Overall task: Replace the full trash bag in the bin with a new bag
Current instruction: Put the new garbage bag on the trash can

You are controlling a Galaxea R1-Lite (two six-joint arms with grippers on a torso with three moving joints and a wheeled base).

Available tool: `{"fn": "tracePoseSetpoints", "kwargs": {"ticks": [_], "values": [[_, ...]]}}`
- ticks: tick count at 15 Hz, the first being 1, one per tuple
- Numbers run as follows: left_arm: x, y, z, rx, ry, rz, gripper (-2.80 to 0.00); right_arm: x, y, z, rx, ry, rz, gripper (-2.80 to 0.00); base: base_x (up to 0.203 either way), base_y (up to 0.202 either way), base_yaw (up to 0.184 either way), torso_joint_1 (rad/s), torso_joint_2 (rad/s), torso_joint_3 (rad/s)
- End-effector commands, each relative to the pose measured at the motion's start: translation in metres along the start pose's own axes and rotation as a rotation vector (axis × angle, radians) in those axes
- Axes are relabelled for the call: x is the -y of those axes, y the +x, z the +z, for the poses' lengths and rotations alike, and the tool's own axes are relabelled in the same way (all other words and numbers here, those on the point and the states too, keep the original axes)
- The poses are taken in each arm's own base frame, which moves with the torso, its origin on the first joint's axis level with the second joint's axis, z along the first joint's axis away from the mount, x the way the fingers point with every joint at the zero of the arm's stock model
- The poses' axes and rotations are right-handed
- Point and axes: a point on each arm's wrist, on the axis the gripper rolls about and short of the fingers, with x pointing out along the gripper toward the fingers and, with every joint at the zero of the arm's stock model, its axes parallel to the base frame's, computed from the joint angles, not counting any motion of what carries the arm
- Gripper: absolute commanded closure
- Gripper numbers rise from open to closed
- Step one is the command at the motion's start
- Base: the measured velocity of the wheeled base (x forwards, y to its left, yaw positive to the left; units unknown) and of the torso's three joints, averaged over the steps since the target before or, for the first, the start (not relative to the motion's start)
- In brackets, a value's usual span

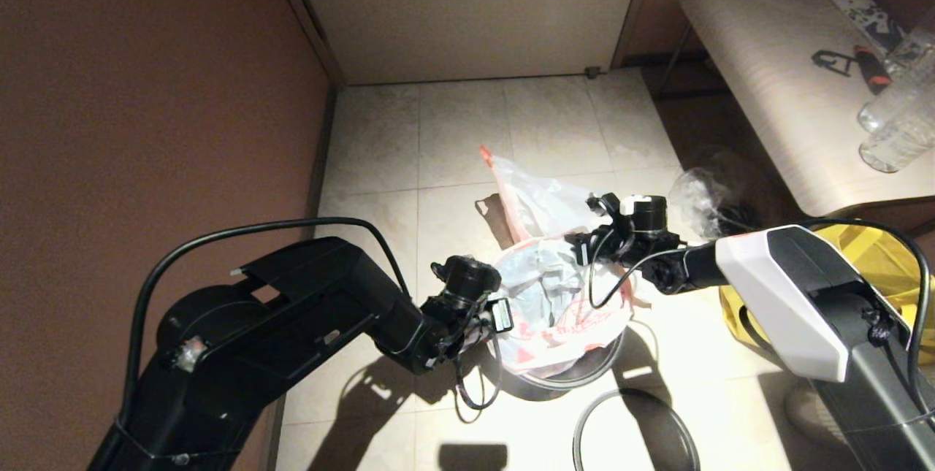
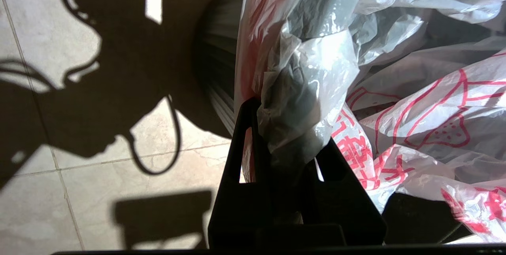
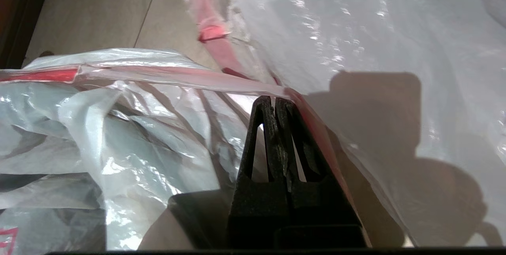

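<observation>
Head view, both pincers gripping new bag [image 1: 562, 310]

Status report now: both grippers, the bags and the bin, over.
Left gripper shut on new bag at bin edge. Right gripper shut on the same bag's rim. Loose plastic lying behind bin. Grey hoop off, on floor.

A: New bag [image 2: 427, 116]: thin plastic film, milky, glossy, heavily creased. Full trash bag [image 1: 537, 201]?

B: Clearer film, shiny. Bin [image 2: 215, 69] wall: black, ribbed. Floor [image 1: 467, 135]: matt, mottled tile.
</observation>
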Motion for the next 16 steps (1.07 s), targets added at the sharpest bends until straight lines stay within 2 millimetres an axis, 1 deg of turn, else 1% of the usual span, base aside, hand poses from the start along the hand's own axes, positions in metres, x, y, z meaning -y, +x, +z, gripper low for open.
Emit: {"fn": "tracePoseSetpoints", "kwargs": {"ticks": [1,3,4,6,7,8,10,13,15,16], "values": [[0.0,0.001,0.002,0.027,-0.008,-0.001,0.0,0.009,0.0,-0.013,-0.025,0.014,-0.013,0.0,0.0,0.0,0.0,0.0,0.0,0.0],[0.001,0.002,0.006,0.051,-0.017,0.006,0.0,0.018,-0.003,-0.018,-0.036,0.023,-0.035,0.0,0.0,0.0,0.0,0.0,0.0,0.0],[0.002,0.003,0.008,0.065,-0.021,0.02,0.0,0.019,-0.005,-0.018,-0.046,0.026,-0.054,0.0,0.0,0.0,0.0,0.0,0.0,0.0],[0.002,0.006,0.007,0.086,-0.018,0.05,0.0,0.013,-0.019,-0.01,-0.06,0.029,-0.068,0.0,0.0,0.0,0.0,0.0,0.0,0.0],[0.002,0.008,0.007,0.086,-0.018,0.055,0.0,0.008,-0.028,-0.002,-0.052,0.025,-0.069,0.0,0.0,0.0,0.0,0.0,0.0,0.0],[0.002,0.008,0.006,0.089,-0.017,0.06,0.0,0.003,-0.036,0.0,-0.042,0.02,-0.068,0.0,0.0,0.0,0.0,0.0,0.0,0.0],[0.002,0.009,0.006,0.091,-0.017,0.061,0.0,-0.014,-0.056,0.008,-0.01,0.004,-0.057,0.0,0.0,0.0,0.0,0.0,0.0,0.0],[0.002,0.009,0.007,0.097,-0.018,0.064,0.0,-0.037,-0.085,0.026,0.073,-0.031,-0.038,0.0,0.0,0.0,0.0,0.0,0.0,0.0],[0.001,0.009,0.009,0.111,-0.023,0.076,0.0,-0.046,-0.102,0.035,0.129,-0.016,-0.034,0.0,0.0,0.0,0.0,0.0,0.0,0.0],[0.0,0.008,0.012,0.139,-0.031,0.101,0.0,-0.047,-0.108,0.036,0.144,0.001,-0.036,0.0,0.0,0.0,0.0,0.0,0.0,0.0]]}}
